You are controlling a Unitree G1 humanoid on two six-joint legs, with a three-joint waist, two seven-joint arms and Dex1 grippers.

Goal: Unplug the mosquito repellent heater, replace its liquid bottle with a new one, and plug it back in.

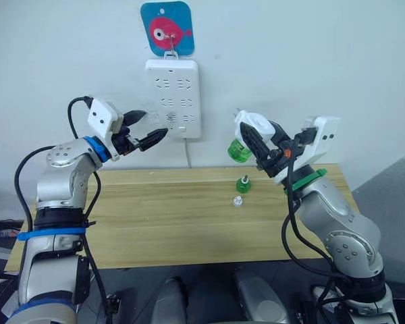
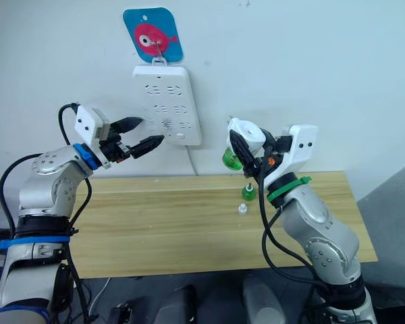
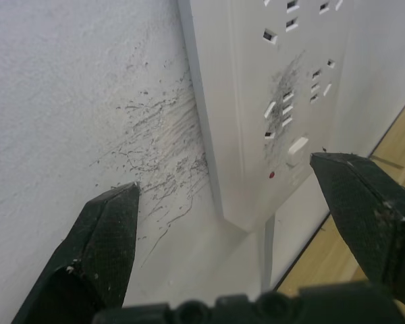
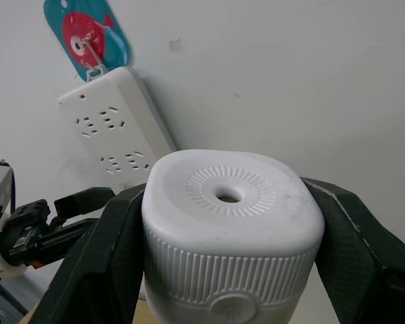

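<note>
Two black fingers of the right gripper (image 1: 262, 143) are clamped on the mosquito repellent heater (image 1: 254, 125), held up off the table to the right of the power strip (image 1: 173, 98), with a green bottle (image 1: 239, 150) hanging under it. Another green bottle (image 1: 243, 183) stands on the wooden table (image 1: 162, 223) below, a tiny clear cap (image 1: 237, 201) just beside it. The left gripper (image 1: 146, 127) sits with jaws apart near the strip's lower left corner. The wall's white, and the heater's white with a ribbed, vented face.
</note>
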